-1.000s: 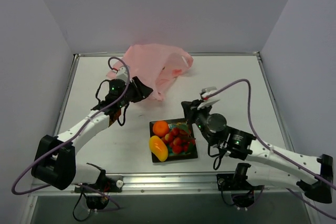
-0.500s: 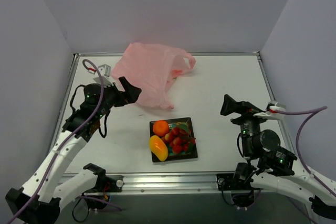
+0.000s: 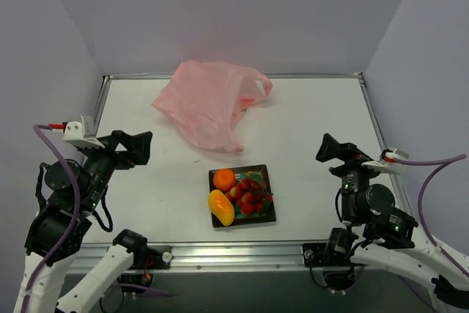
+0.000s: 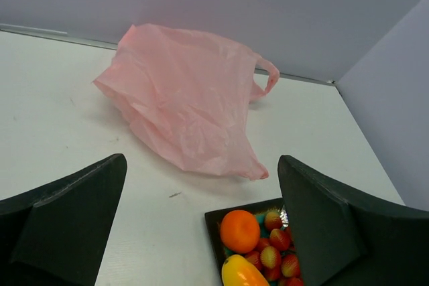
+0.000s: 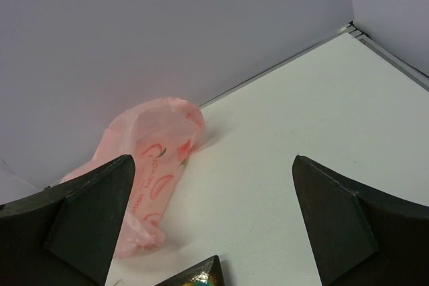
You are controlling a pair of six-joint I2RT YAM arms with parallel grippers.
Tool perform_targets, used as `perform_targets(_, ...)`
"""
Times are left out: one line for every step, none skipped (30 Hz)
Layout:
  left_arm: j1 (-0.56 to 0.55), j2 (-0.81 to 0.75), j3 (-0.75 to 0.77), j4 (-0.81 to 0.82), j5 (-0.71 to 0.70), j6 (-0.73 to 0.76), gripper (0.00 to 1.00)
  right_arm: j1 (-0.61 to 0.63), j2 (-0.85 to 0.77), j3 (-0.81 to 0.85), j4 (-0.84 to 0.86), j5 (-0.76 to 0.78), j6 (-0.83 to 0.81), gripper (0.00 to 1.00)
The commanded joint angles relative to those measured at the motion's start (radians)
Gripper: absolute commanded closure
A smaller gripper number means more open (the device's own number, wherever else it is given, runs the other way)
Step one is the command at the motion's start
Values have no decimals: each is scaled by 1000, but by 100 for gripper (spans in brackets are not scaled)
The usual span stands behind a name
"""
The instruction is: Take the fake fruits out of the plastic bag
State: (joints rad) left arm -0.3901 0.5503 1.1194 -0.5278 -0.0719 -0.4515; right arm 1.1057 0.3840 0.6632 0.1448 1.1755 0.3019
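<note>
1. One orange, one yellow mango and a cluster of red strawberries, too bunched to count, sat together in one square dark-rimmed dish. One pink bag lay on the table behind it.
2. All the pieces looked glossy. The bag was thin, crinkled and slumped flat, with a handle loop at its right end.
3. The left gripper and right gripper hung near the table's sides, well apart from dish and bag. Both were spread wide and held nothing.

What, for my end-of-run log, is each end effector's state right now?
Left end effector: open, holding nothing.
Right end effector: open, holding nothing.
</note>
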Motion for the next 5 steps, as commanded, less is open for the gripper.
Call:
perform_targets(7,39,-27,-29,-25,28,6,-3,42,18,13,62,9,0)
perform_targets(8,37,-45,-23,-19,27,6,-3,49,21,12,64,14,0)
perform_targets(7,40,-50,-18,-14,27,6,-3,52,24,12,64,17,0)
perform_targets(7,43,-52,-8,-8,30,6,-3,62,27,12,64,20,0)
perform_targets(7,56,-46,-3,9,34,6,-1,69,38,12,65,22,0)
